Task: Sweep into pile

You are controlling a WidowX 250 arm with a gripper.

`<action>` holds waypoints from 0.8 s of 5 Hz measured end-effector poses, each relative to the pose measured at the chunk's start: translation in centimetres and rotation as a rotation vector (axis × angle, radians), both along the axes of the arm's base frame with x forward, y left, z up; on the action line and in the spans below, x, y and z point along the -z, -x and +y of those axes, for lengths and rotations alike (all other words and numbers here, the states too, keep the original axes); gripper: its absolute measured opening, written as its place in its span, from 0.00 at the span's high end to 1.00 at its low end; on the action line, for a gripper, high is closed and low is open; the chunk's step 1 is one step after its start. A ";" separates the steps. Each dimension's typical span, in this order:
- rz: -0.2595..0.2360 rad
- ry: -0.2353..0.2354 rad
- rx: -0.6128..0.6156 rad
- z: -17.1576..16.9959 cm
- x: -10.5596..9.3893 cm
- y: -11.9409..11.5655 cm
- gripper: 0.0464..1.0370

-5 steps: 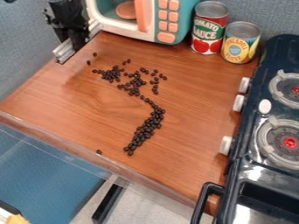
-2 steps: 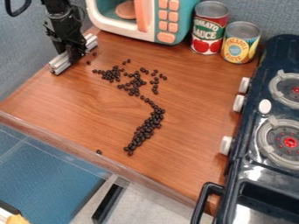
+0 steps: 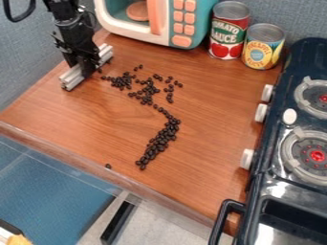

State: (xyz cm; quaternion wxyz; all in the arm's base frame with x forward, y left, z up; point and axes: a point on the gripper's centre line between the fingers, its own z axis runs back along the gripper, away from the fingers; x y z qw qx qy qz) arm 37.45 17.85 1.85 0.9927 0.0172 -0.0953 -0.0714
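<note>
Gripper (image 3: 84,66) at upper L of view, pointing down over the wood counter (image 3: 211,119), closed on a silver metal bar (image 3: 72,77). Bar sticks out both sides of it: one end toward lower L of view, other toward upper R. Bar low, at or nr counter surface; can't tell if touching.

Black beans (image 3: 163,138): loose, patchy cluster just R of gripper, w/ a few strays right by the bar. From the cluster a thin line of beans runs down & R, away from gripper, then thickens into a band bending back down-L. One lone bean (image 3: 108,166) well below gripper, nr counter's front edge.

Toy microwave (image 3: 203,24) above & R of gripper, orange handle & buttons. Farther R, 2 cans side by side: red/green-label can (image 3: 228,31), yellow-label can (image 3: 263,48). Toy stove (image 3: 303,62) far R, w/ white knobs & 2 burners.
</note>
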 end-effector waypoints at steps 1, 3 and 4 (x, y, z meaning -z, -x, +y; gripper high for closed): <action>0.009 0.004 0.035 -2.1 0.0 0.5 0.67; -0.046 -0.030 0.073 -3.4 0.4 0.7 0.67; -0.076 -0.039 0.095 -3.6 0.4 0.5 0.67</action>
